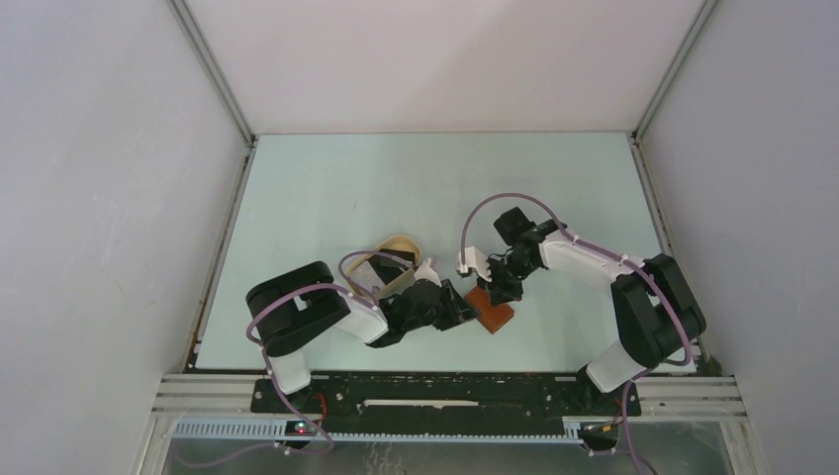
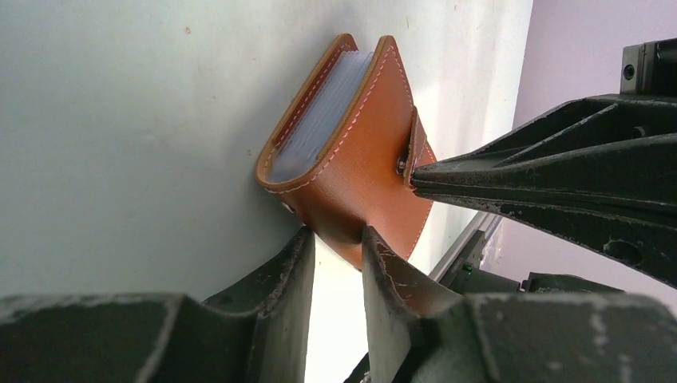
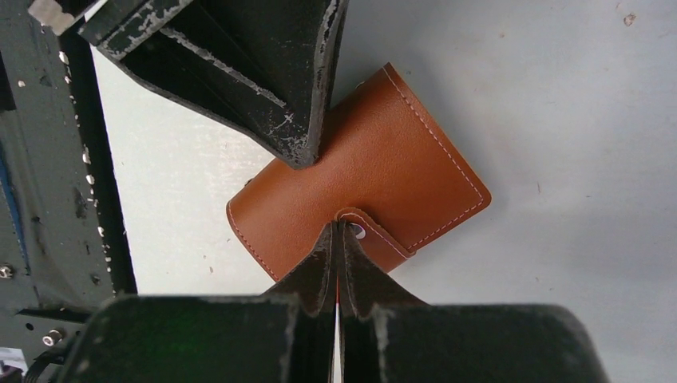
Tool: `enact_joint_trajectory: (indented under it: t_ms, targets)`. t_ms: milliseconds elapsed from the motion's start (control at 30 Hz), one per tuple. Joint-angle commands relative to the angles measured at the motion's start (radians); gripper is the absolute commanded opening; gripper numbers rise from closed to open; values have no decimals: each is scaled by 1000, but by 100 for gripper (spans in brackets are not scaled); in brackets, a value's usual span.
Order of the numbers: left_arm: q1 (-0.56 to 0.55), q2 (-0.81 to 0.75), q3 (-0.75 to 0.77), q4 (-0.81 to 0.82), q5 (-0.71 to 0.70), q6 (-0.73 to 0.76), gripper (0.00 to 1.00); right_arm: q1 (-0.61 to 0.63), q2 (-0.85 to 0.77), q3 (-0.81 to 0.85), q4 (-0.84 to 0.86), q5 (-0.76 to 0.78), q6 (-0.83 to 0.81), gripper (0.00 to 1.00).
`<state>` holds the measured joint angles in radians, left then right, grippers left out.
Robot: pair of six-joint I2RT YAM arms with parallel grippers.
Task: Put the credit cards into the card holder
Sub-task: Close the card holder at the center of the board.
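Inside card holder (image 2: 359, 171), pale stacked sleeves (image 2: 323, 120)

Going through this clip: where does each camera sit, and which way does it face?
Top external: above and behind the bases, facing down across the table; both whole arms show, left gripper and right gripper meeting at the card holder.
Left wrist: on the left arm, facing along its fingers at the card holder's edge.
Right wrist: on the right arm, facing down past its closed fingers onto the card holder's snap side.
Shared: all show the card holder; each wrist view catches the other gripper.
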<state>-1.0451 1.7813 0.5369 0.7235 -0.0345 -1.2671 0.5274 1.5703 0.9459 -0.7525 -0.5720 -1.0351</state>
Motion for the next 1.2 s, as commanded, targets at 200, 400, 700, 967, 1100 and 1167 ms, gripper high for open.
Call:
enact_joint_trajectory:
  t_ms: [200, 400, 700, 967, 1100, 1167]
  targets:
    - [-3, 9, 8, -41, -45, 34, 33, 8, 122, 59, 8, -36, 97, 0]
    - [-3, -10, 1, -35, -44, 59, 34, 4, 164, 82, 9, -26, 142, 0]
    - [-3, -89, -25, -49, -64, 113, 36, 9, 253, 166, -54, 17, 215, 0]
    - [-3, -240, -67, -130, -105, 204, 43, 2, 344, 250, -103, 69, 290, 0]
    - [-3, -309, -92, -145, -110, 240, 43, -2, 361, 264, -111, 60, 303, 11]
    - [-4, -334, -102, -152, -113, 250, 43, -5, 359, 278, -133, 33, 291, 16]
